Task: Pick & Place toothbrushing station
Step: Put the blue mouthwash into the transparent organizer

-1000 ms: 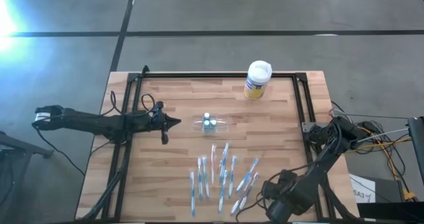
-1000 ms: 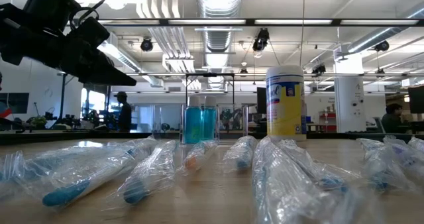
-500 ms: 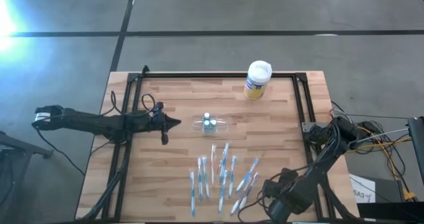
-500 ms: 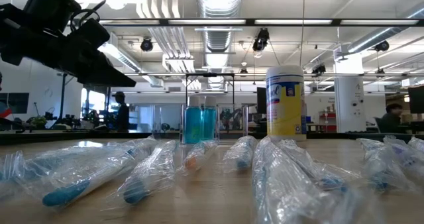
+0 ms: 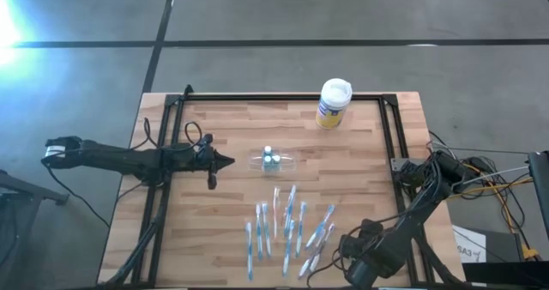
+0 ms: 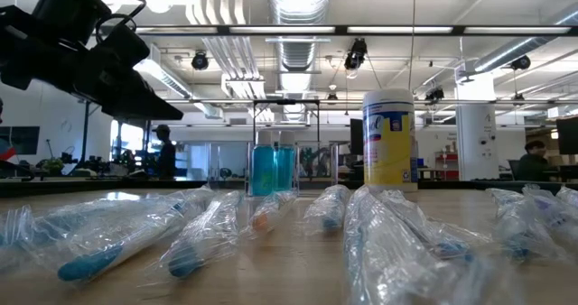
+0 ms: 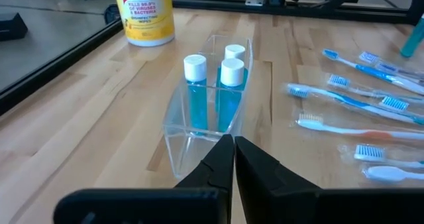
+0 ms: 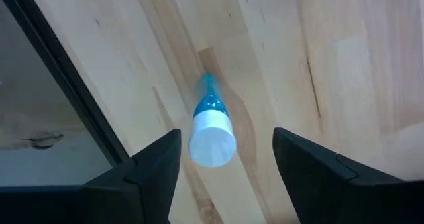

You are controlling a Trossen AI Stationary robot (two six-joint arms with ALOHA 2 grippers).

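- Left gripper had its fingers pressed together, empty, hovering just short of the clear plastic toothbrushing station mid-table.
- It'd need to spread first, then straddle one thin wall, I reckon.
- Right gripper sat spread over a small blue white-capped bottle.
- Bagged toothbrushes and yellow white-lidded canister stood clear.

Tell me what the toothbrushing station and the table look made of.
Toothbrushing station: looks like clear, glossy hard plastic; the blue bottles and wood show straight through its walls, and the edges glint. Table: apparently light wood, smooth matte finish, with visible planks and grain.
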